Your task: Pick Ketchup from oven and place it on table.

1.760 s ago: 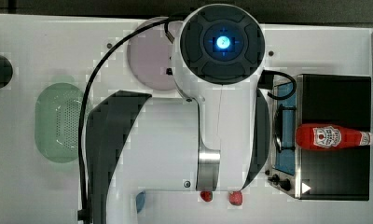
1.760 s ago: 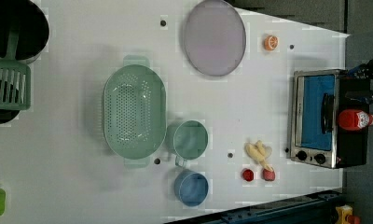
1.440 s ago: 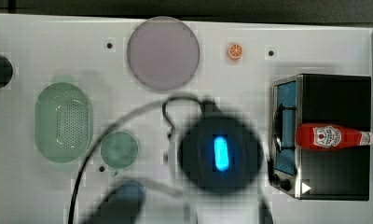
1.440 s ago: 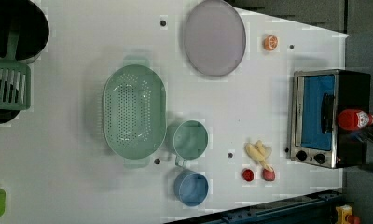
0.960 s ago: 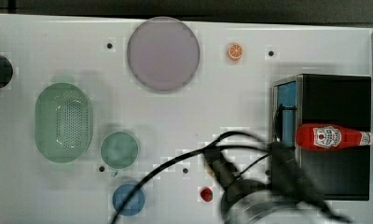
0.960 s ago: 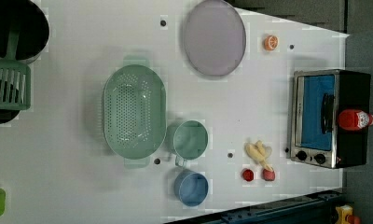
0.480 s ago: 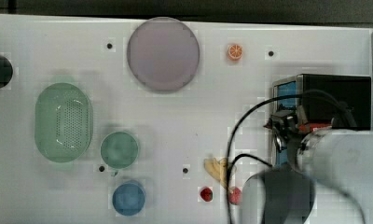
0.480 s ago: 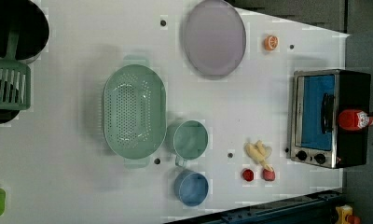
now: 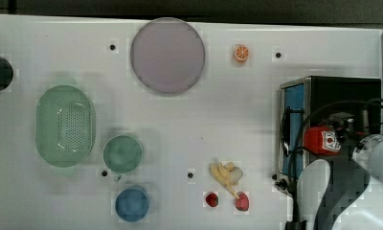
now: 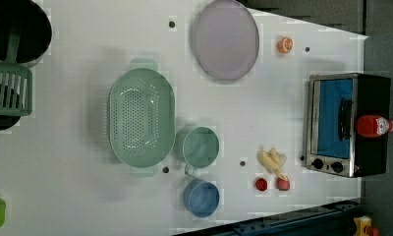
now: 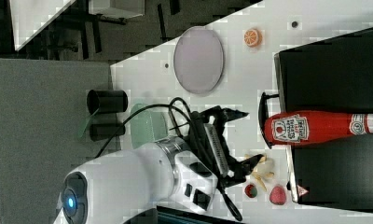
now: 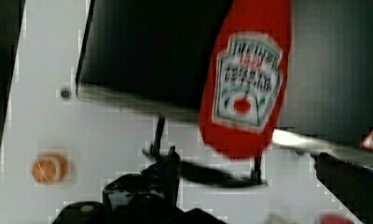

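The Ketchup (image 11: 315, 128) is a red bottle with a white label, resting on the black top of the oven (image 11: 329, 65). Its base is at the door side and its white cap points away. My gripper (image 11: 252, 137) hangs above the Ketchup, open and holding nothing, a short way from the bottle's base. In the top view my white arm (image 9: 352, 191) and its cables cover part of the Ketchup (image 9: 321, 140) and the oven (image 9: 343, 91). The wrist view looks at the Ketchup (image 12: 243, 79) close up. The white table (image 9: 228, 110) lies all around.
A banana (image 9: 225, 173) and two strawberries (image 9: 242, 201) lie just off the oven's door in the top view. Further off are an orange slice (image 9: 241, 52), a purple plate (image 9: 167, 55), a green colander (image 9: 65, 125), a green cup (image 9: 122, 153) and a blue cup (image 9: 131, 203).
My arm has swept across the top view from its middle to its lower right, up to the oven. The Ketchup and the oven have not moved.
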Controlling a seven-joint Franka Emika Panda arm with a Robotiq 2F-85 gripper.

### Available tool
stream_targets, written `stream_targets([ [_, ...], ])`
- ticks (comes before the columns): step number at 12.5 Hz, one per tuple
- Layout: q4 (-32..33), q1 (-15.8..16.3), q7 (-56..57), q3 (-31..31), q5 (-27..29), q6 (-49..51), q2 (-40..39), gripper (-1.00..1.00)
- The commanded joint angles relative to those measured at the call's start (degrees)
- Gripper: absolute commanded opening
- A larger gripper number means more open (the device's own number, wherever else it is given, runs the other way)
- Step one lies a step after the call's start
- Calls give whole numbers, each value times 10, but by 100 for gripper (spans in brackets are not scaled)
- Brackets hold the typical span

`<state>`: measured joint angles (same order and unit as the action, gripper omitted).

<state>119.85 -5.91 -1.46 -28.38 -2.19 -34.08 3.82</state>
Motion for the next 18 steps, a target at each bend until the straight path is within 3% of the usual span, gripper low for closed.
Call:
stream_targets([
  [1, -17, 0, 14, -22, -7, -60, -54, 100],
  [4, -22, -2, 13, -41, 11, -65, -95, 100],
  [6, -21, -4, 13, -48, 58, -65, -117, 100],
  [9, -25, -5, 13, -48, 58, -87, -127, 98],
  [10, -23, -7, 13, -49, 58, -87, -128, 78],
  [11, -22, -7, 13, -49, 58, -88, -132, 40],
  [13, -25, -6, 13, -49, 58, -88, -136, 1],
  [15, -57, 2, 14, -35, 58, -73, -114, 1],
  [18, -91, 18, 13, -1, 58, 36, -72, 1],
])
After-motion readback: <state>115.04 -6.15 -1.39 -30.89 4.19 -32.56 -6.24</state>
